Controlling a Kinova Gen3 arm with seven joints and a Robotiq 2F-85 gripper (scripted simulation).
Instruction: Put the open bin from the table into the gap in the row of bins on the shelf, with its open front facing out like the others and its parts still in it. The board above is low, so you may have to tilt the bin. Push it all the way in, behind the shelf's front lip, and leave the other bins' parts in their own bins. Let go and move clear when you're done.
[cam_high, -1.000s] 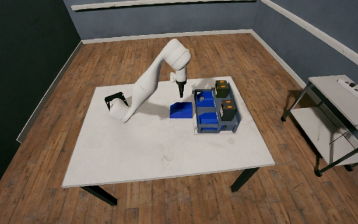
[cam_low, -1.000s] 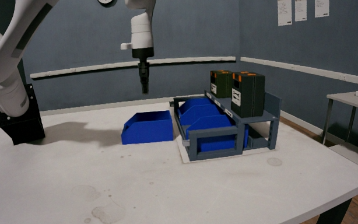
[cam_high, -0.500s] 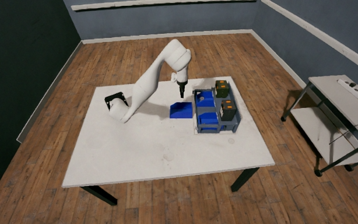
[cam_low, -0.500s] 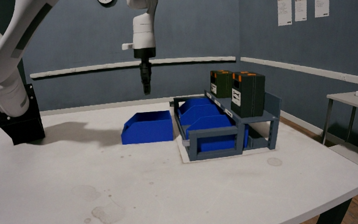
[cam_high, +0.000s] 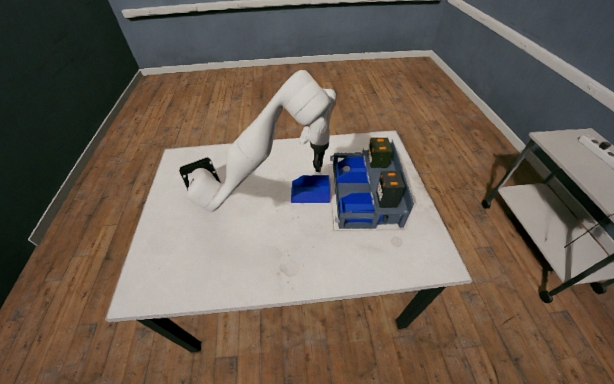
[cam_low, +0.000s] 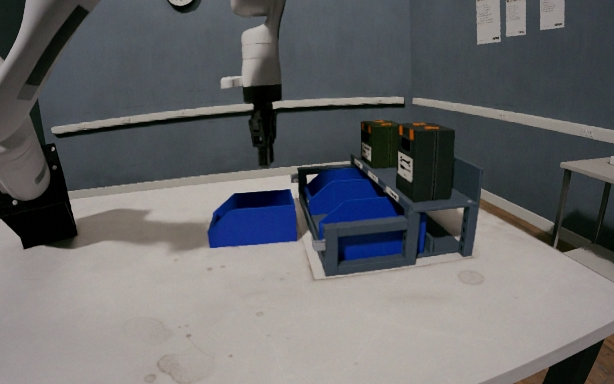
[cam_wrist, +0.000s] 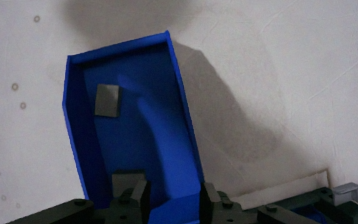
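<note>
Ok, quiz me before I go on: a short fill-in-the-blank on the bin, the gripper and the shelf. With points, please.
The bin on the table (cam_high: 310, 196) (cam_low: 254, 226) (cam_wrist: 175, 125) is coloured ____.
The gripper (cam_high: 318, 170) (cam_low: 266, 164) (cam_wrist: 174, 198) hangs ____ the table, holding nothing.
The shelf (cam_high: 391, 217) (cam_low: 370, 269) carries ____ dark cases with orange marks on its upper board.
The bin's visible parts are coloured ____.

Missing words: blue; above; two; blue.

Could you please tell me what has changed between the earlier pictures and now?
Only the arm has visibly moved: the gripper has shifted slightly toward the shelf's side of the table. It has taken hold of nothing and let go of nothing. The open bin, the shelf and the cases on it stayed as they were.
</note>
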